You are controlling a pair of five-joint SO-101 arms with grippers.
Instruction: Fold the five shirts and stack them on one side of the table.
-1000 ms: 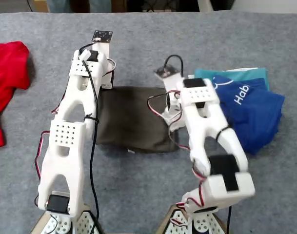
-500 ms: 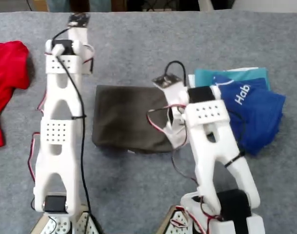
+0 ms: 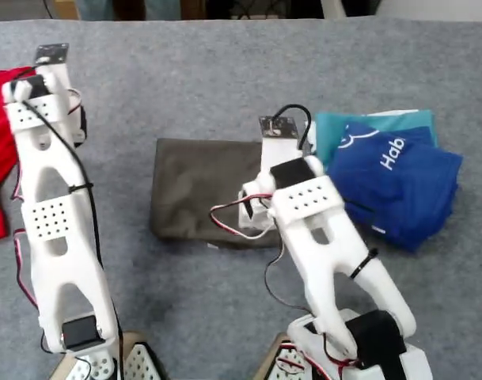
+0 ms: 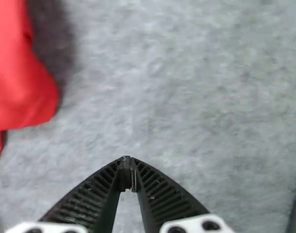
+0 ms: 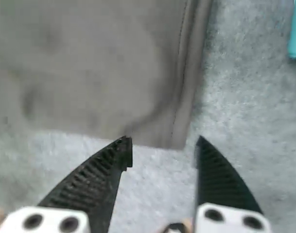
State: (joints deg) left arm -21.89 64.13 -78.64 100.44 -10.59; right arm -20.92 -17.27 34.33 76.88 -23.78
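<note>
We hold the right claw [image 5: 163,143] spread and empty at the 4 o'clock corner of the folded olive-grey cotton shirt [image 3: 201,190] mid-table, long axis 9-to-3. The left claw [image 4: 127,165], clenched empty, sits by the crumpled red shirt [image 3: 7,134].

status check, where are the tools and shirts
Left tool shut, empty, beside red shirt. Right tool open at edge of folded dark shirt. Blue shirt on teal shirt. Nothing blocking.
</note>
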